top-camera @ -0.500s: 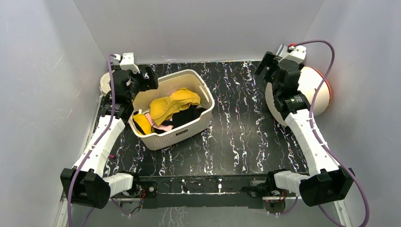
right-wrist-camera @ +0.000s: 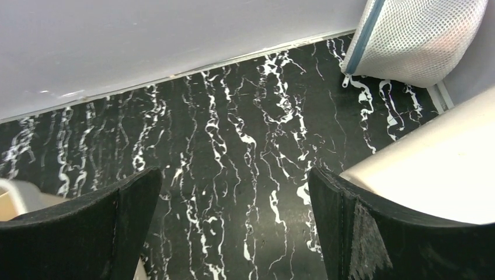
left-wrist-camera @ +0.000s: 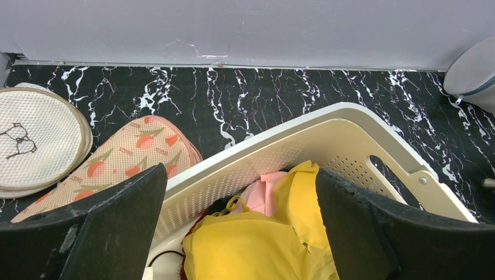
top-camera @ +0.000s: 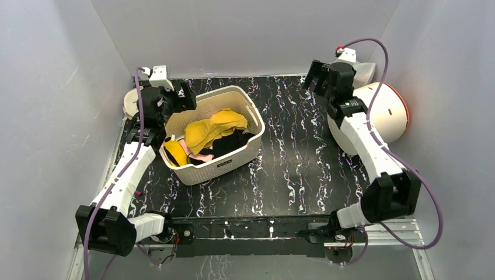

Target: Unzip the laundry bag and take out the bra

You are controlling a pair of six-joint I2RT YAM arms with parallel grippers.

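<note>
Clock: read on the overhead view, with 12 at the back wall.
Change, left arm: none to speak of. The left gripper (left-wrist-camera: 239,172) hangs where it was, over the 10 o'clock rim of the basket (top-camera: 216,166), fingers wide apart, holding nothing.
Change, right arm: the elbow has risen and the wrist has swung toward 11 o'clock. The right gripper (right-wrist-camera: 233,175) is now over bare table (top-camera: 292,163), fingers wide apart and empty.
Meaning: the swing uncovers the laundry bag (right-wrist-camera: 420,35) in the 1 o'clock corner. This is judged an approach only; unzipping has not begun.
Cream disc (left-wrist-camera: 41,140): flat on the table at 9 o'clock of the basket, with a bra drawn on it.
Pink patterned disc (left-wrist-camera: 134,157): flat, between the cream disc and the basket wall.
Basket contents: yellow bra (top-camera: 213,128) on top, pink cloth (left-wrist-camera: 265,192) beneath it, and a dark garment. What the pink cloth is cannot be told.
Laundry bag, detail: whitish mesh against the back wall, at 2 o'clock from the right gripper and apart from it. The grey-blue zip band looks shut, and the zip pull (right-wrist-camera: 345,81) hangs at its lower end.
Bra: not made out; presumably inside the shut bag.
White dome (top-camera: 382,114): large, orange-edged, at 3 o'clock, just beside the bag.
In the way: the dome and the two walls crowd the corner. The lone zip pull is small, and nothing steadies the bag.
</note>
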